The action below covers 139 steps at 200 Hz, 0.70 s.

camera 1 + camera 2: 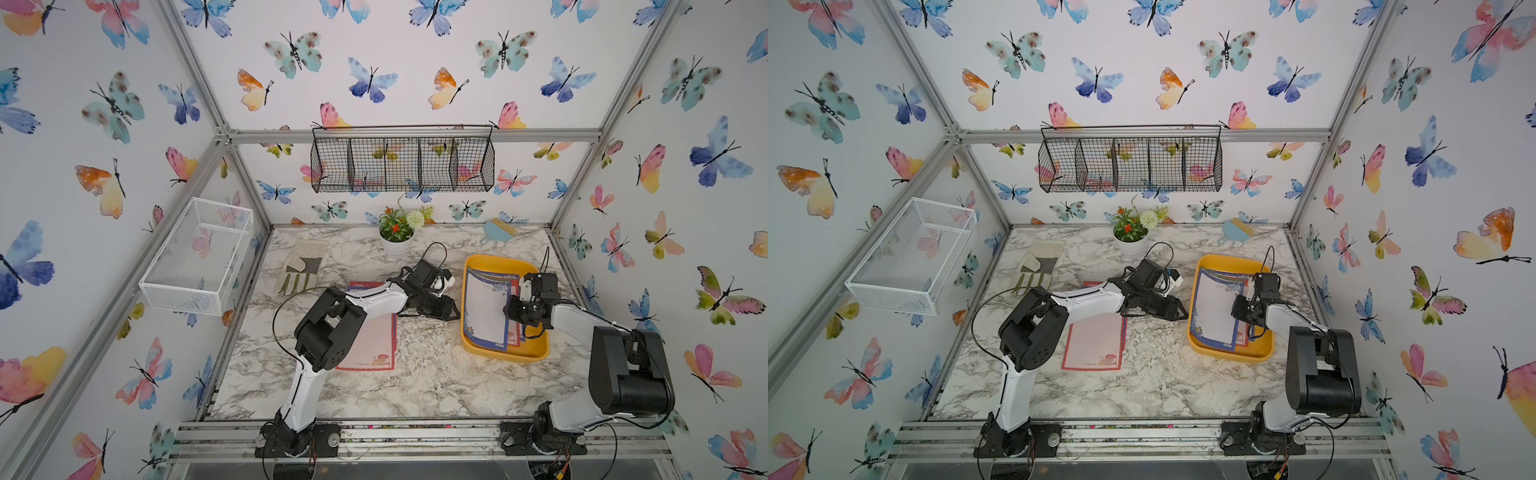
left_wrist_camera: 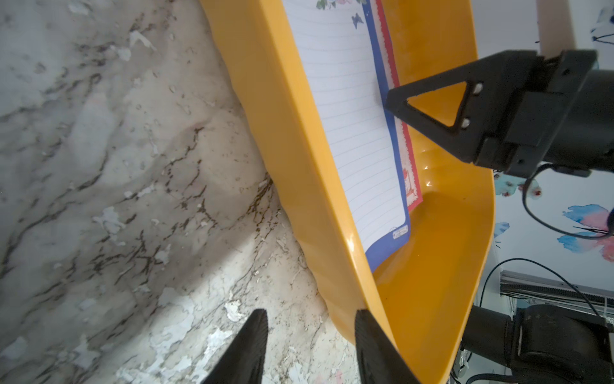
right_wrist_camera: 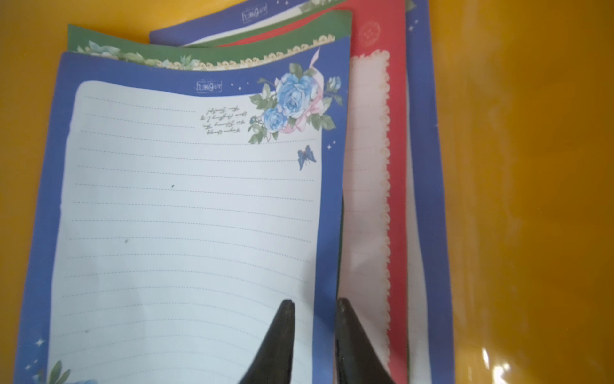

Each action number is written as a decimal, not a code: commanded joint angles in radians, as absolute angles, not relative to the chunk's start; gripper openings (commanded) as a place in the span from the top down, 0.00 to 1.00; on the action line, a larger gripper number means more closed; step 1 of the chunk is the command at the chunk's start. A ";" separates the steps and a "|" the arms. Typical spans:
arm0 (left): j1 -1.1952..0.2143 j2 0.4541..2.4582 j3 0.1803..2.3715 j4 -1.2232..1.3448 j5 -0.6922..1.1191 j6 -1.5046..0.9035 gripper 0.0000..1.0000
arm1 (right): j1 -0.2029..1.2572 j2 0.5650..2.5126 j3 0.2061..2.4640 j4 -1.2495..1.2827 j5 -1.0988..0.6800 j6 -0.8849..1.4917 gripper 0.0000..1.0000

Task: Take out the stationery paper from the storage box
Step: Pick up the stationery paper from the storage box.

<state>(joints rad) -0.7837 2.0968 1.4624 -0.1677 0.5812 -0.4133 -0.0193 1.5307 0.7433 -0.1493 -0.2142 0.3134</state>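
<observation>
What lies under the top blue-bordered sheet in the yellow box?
A green-bordered sheet, a red-bordered sheet and another blue sheet peek out. Whether more lie beneath is hidden.

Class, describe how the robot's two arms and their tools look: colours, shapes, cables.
The left arm and right arm have white link shells, black blocky joints and thin black looping cables. The left tool and right tool each have two black, tapering, pointed fingers; the right one's shows a triangular cut-out.

Soft, even light fills the booth, leaving only faint shadows on the marble-patterned tabletop (image 1: 415, 386). In both top views the butterfly-print walls (image 1: 83, 124) stretch toward the frame corners. Small white glints sit on the shallow yellow-orange plastic tray (image 3: 531, 199), which looks slightly soft up close.
</observation>
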 commanded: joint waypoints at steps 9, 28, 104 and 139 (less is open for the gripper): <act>-0.788 2.110 1.492 -0.175 0.632 -0.425 0.52 | -0.023 1.506 0.753 -0.141 -0.248 0.315 0.76; -0.786 2.096 1.499 -0.175 0.625 -0.423 0.51 | -0.023 1.509 0.756 -0.146 -0.246 0.310 0.76; -0.780 2.097 1.560 -0.175 0.609 -0.452 0.47 | -0.023 1.511 0.761 -0.153 -0.242 0.301 0.76; -0.782 2.131 1.598 -0.175 0.630 -0.470 0.47 | -0.023 1.509 0.762 -0.153 -0.245 0.295 0.76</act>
<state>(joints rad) -0.7837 2.0979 1.5620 -0.1761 0.5987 -0.4522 -0.0193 1.5257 0.7433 -0.1463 -0.2333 0.3077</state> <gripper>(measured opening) 0.531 0.237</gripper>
